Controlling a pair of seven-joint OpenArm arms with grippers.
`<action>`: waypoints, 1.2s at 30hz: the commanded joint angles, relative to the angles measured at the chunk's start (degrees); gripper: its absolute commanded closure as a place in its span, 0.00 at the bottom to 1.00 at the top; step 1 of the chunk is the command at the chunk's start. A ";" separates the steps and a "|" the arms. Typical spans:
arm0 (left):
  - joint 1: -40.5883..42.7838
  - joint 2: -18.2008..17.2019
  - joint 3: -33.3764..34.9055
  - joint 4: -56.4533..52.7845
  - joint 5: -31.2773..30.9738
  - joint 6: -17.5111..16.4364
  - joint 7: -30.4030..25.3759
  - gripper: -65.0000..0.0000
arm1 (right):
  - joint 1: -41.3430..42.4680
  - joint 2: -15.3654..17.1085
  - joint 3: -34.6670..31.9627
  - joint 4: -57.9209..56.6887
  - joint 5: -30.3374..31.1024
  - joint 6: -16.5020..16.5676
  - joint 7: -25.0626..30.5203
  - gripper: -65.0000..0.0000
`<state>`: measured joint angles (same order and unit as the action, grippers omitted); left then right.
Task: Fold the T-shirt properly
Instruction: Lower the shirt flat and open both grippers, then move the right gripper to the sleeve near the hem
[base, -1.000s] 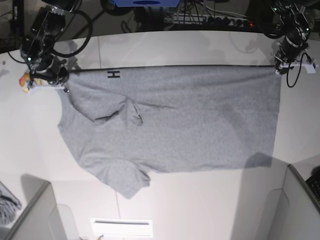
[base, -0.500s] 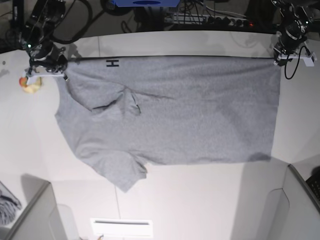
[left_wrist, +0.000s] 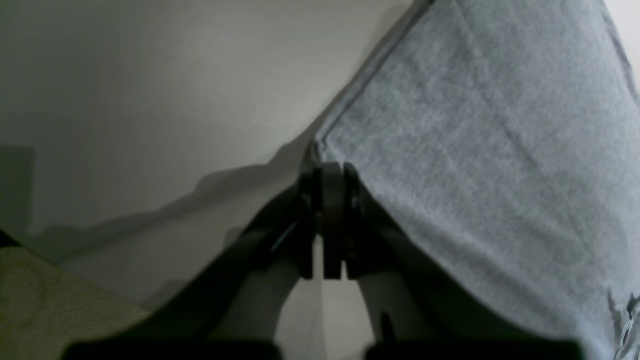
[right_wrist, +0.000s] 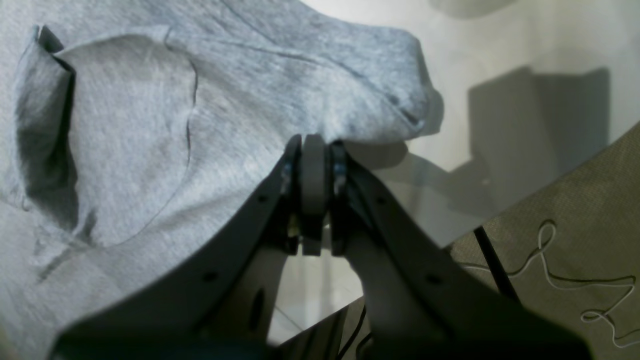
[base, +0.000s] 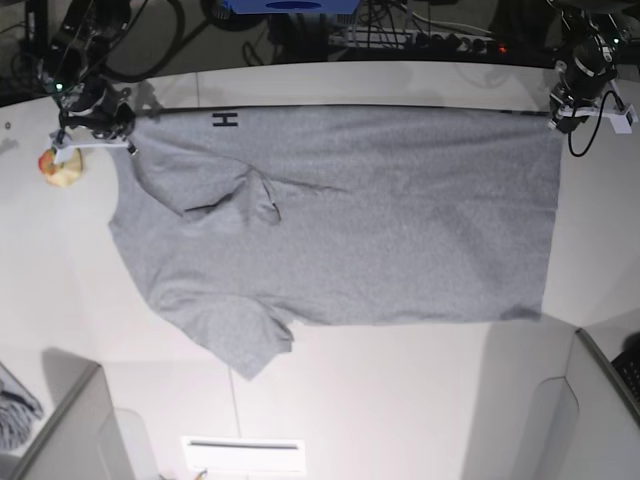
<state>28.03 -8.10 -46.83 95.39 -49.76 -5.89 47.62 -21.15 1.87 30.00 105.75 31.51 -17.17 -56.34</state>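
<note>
The left gripper (left_wrist: 332, 172) is clenched on a hemmed corner of the T-shirt (base: 350, 220), its jaws pressed together with grey cloth pinched between them; in the base view this gripper (base: 557, 118) sits near the bench's far right corner. The right gripper (right_wrist: 314, 145) is likewise clamped tight on a bunched fold of the same shirt, and in the base view it (base: 95, 135) sits near the far left corner. Between the two, the shirt's far edge runs taut and straight along the back of the bench (base: 400, 400), with a black letter H (base: 226, 120) showing on that edge near the right gripper. The rest of the shirt lies spread toward the front edge, one sleeve pointing at the front left. A small yellow-and-red object (base: 60, 167) lies just beside the right gripper, near the left edge.
</note>
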 joint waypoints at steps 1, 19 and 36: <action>1.20 -0.74 -0.42 0.74 -0.57 -0.13 -0.80 1.00 | -0.08 0.55 0.20 1.10 0.01 0.25 0.82 1.00; 3.75 -0.74 -0.42 1.18 -0.66 -0.22 -0.89 1.00 | -1.93 0.72 0.20 1.01 -0.08 0.25 0.91 1.00; 3.92 -0.74 -0.51 1.00 -0.66 -0.22 -0.80 0.58 | -2.19 0.72 0.64 1.89 -0.08 0.25 0.82 0.55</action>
<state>31.46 -8.01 -46.83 95.46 -49.80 -5.98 47.59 -23.27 1.98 30.15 106.21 31.24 -17.17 -56.21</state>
